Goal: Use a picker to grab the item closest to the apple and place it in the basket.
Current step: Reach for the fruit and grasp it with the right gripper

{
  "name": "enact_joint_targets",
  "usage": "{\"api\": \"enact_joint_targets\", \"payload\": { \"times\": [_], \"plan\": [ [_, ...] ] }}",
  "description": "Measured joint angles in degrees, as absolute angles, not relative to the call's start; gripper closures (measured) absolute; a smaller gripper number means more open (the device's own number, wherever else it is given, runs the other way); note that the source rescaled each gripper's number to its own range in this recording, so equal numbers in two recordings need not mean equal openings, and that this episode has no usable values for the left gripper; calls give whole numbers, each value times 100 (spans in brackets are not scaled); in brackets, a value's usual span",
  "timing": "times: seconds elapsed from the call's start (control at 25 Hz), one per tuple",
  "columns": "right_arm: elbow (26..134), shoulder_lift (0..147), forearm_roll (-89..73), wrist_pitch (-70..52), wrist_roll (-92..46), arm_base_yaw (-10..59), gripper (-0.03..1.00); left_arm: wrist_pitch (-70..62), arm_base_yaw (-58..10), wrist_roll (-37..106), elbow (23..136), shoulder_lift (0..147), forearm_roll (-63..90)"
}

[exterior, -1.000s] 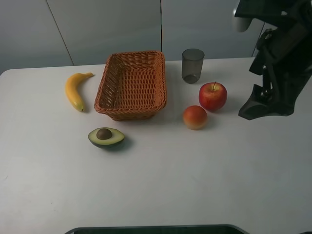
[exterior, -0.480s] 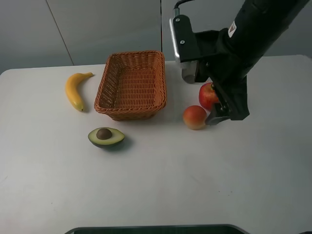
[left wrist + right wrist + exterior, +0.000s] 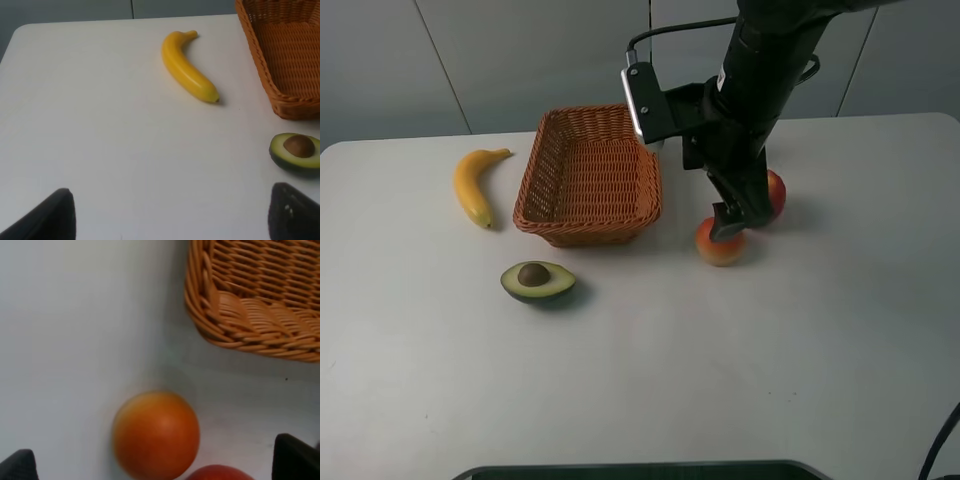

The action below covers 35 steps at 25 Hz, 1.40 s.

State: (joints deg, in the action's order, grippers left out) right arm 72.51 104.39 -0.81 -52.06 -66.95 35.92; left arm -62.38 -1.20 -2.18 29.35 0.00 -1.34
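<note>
A red apple (image 3: 776, 193) lies on the white table, mostly covered by my right arm. Touching it on the near left is a round orange-red fruit (image 3: 719, 247), the closest item. My right gripper (image 3: 727, 224) hangs open just above that fruit. In the right wrist view the fruit (image 3: 156, 435) sits between the two dark fingertips (image 3: 296, 459), with the apple's top (image 3: 220, 473) at the edge. The wicker basket (image 3: 546, 159) stands empty to the left. My left gripper (image 3: 170, 217) is open over bare table.
A banana (image 3: 473, 185) lies left of the basket and an avocado half (image 3: 537, 281) in front of it. The left wrist view shows the banana (image 3: 187, 75), the basket corner (image 3: 282, 65) and the avocado (image 3: 296, 150). The right arm hides the grey cup.
My right arm has swung in from the table's right edge to above the apple and the orange-red fruit, coming down close over the fruit. The fruits have not moved.
</note>
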Motion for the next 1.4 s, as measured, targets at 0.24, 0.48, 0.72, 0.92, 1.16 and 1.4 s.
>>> {"api": "enact_joint_targets", "payload": {
  "times": [0.24,0.48,0.72,0.92,1.16,1.4],
  "plan": [
    [7457,10869,-61,-5156,-6707,3447,-3,-6238,-120,-218,2935,0,-134],
    [7457,11039,-56,-5070,-6734,3304,-3,-6238,-120,-218,2935,0,-134],
    [7457,11199,-33,-5033,-6887,3207,-3,-6238,-120,-218,2935,0,-134],
    [7457,11412,-57,-4952,-6965,3199,-3,-6238,-120,-218,2935,0,-134],
    [7457,11517,-57,-4911,-6989,3117,-3,-6238,-120,-218,2935,0,-134],
    [7468,11651,-105,-4882,-6991,3094,-3,-6238,-120,-218,2935,0,-134]
  ]
}}
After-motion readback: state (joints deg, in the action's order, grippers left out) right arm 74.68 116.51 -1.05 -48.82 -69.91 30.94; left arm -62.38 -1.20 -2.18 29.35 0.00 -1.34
